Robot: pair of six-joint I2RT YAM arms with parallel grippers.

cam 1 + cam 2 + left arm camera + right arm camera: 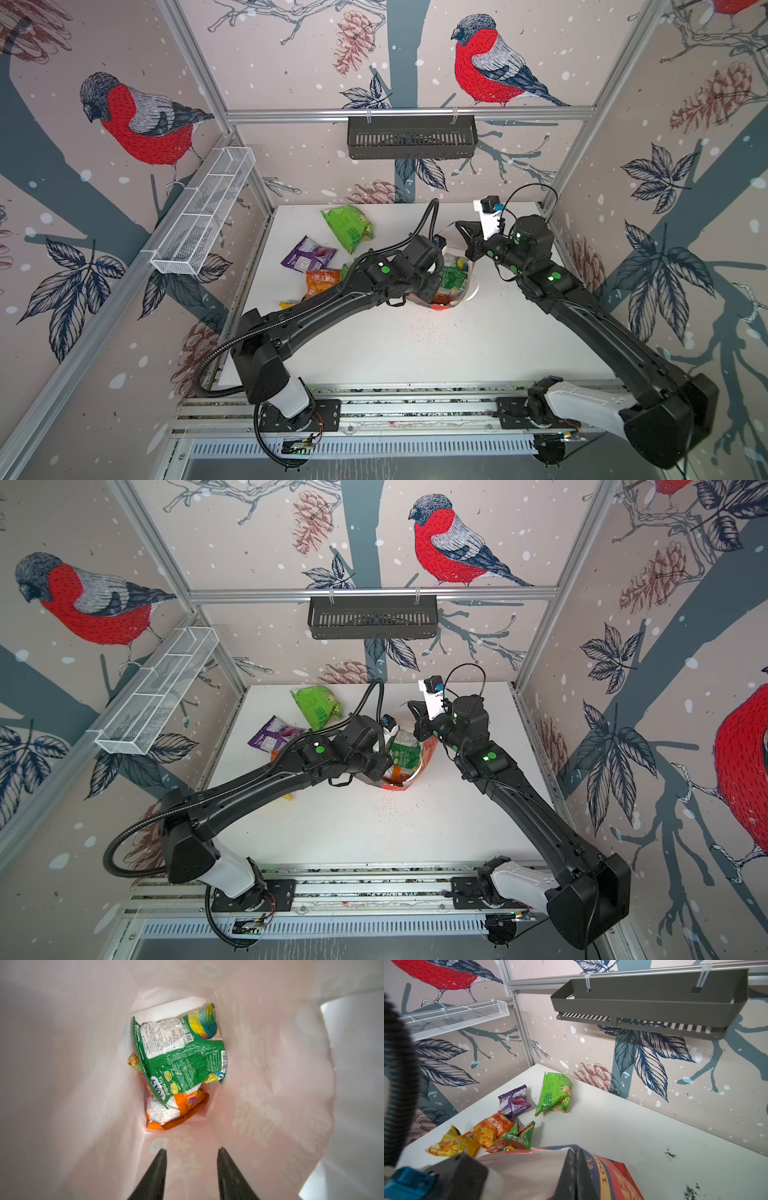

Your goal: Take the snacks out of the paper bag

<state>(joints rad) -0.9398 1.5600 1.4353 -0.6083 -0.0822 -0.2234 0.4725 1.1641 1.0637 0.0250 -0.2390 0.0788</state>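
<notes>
The red paper bag (612, 1176) stands mid-table, its mouth open upward (471, 286). My right gripper (575, 1148) is shut on its rim at the far corner. My left gripper (192, 1149) is inside the bag, open, with nothing between its fingers, well above the snacks at the bottom. Those are a dark green packet (182, 1059) on top, an orange packet (178, 1111) under it and a yellow-blue one (204, 1022) behind. On the table left of the bag lie bright green (554, 1095), purple (513, 1101), orange (490, 1129), yellow (446, 1145) and green-red (512, 1140) packets.
A white wire basket (203, 212) hangs on the left wall and a dark grey slotted tray (411, 137) on the back wall. Crumbs (428, 328) are scattered on the white table (415, 361) in front of the bag.
</notes>
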